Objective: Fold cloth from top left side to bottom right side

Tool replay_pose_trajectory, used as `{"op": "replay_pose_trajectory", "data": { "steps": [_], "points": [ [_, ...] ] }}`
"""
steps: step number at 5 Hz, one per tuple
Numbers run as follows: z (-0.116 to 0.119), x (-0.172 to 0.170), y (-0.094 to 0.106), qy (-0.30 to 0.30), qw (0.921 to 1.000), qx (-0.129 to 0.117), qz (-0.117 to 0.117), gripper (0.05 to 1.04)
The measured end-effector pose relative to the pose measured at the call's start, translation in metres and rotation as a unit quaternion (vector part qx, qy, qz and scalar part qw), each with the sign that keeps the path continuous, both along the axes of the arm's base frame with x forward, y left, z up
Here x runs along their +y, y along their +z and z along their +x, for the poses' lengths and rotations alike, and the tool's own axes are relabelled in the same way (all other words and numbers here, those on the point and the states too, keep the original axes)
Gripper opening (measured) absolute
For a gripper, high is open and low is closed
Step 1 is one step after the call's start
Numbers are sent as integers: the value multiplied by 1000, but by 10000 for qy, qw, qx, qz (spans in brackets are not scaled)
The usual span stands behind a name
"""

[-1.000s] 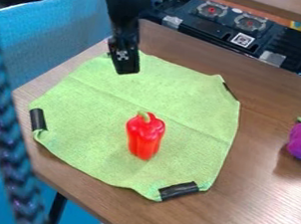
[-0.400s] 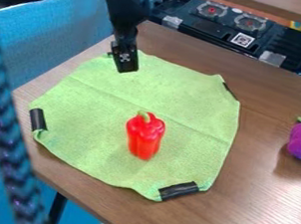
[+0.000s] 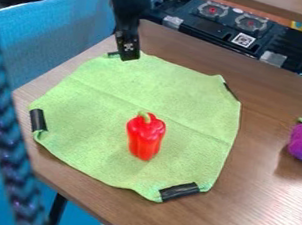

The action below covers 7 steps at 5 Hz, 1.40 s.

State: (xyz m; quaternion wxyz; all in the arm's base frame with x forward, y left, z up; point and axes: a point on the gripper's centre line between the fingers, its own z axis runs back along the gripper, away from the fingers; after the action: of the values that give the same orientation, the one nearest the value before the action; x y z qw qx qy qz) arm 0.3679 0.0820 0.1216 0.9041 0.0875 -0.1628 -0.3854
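The black gripper (image 3: 129, 59) is at the upper-left edge of the green cloth (image 3: 85, 123), whether open or closed cannot be told, and this cloth lies spread out on the wooden table (image 3: 266, 196), with 1 red bell pepper (image 3: 145, 138) upon it.

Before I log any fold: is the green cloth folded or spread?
Spread. The green cloth lies out across the wooden table, no corner turned over the red pepper.
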Motion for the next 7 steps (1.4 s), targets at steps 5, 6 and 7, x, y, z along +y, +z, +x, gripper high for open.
{"op": "replay_pose_trajectory", "data": {
  "steps": [5,6,7],
  "points": [
    [47,59,-29,165,9979,-380,497,999],
    [58,68,-35,337,9975,-320,537,999],
    [70,76,-35,486,9965,-373,565,999]
  ]
}}
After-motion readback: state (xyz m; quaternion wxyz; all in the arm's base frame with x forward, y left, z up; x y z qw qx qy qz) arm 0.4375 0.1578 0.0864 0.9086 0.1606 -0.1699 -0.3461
